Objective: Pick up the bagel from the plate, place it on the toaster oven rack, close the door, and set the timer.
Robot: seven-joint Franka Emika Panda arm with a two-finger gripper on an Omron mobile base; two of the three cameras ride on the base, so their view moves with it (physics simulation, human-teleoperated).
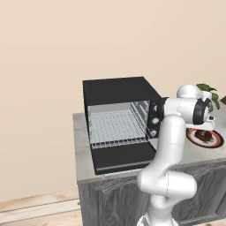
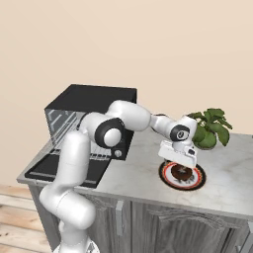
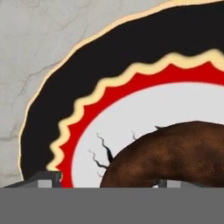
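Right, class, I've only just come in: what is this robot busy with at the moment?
The robot's arm is reaching over the plate on the counter, with its end effector lowered right onto the bagel that lies there. The bagel has not been lifted yet. To the side, the toaster oven's door hangs open and the toaster oven rack inside is bare, ready for it.

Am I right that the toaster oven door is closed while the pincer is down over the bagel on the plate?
Not quite: the door hangs open, baring the rack, as the left base view shows. The pincer is indeed down over the bagel on the plate.
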